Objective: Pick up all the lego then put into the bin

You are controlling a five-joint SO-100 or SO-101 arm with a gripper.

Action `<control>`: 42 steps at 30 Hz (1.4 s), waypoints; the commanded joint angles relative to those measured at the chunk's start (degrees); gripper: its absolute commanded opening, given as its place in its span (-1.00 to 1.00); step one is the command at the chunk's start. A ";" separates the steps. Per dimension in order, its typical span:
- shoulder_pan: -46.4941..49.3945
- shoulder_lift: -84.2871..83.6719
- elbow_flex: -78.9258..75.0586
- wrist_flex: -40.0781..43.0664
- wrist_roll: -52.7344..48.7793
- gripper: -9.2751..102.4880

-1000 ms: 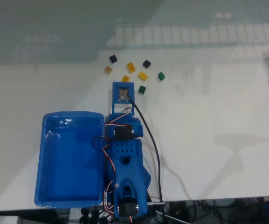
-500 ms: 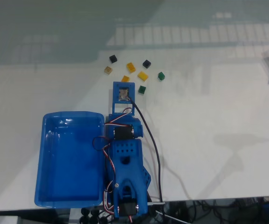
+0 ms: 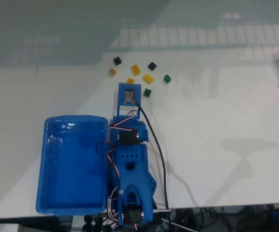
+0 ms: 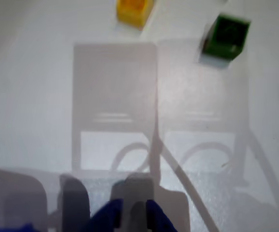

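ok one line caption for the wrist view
Gripper low over white table, yellow brick and green brick ahead.

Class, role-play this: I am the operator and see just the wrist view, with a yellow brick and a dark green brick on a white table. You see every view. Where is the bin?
Observer: In the fixed view the blue bin sits left of the arm, beside its base.
Operator: Is anything in it?
Observer: I see no brick inside it.
Operator: How many bricks are there?
Observer: I count eight lego bricks, clustered on the table beyond the arm's tip.
Operator: Which is farthest left?
Observer: A tan brick, in the fixed view.
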 commanded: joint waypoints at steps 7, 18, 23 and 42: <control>9.58 -26.19 -18.46 -11.78 4.83 -0.44; 16.70 -65.21 -44.21 -20.74 5.54 -0.43; 17.58 -75.94 -49.57 -23.55 5.19 -0.43; 16.79 -92.46 -58.45 -23.99 4.66 -0.43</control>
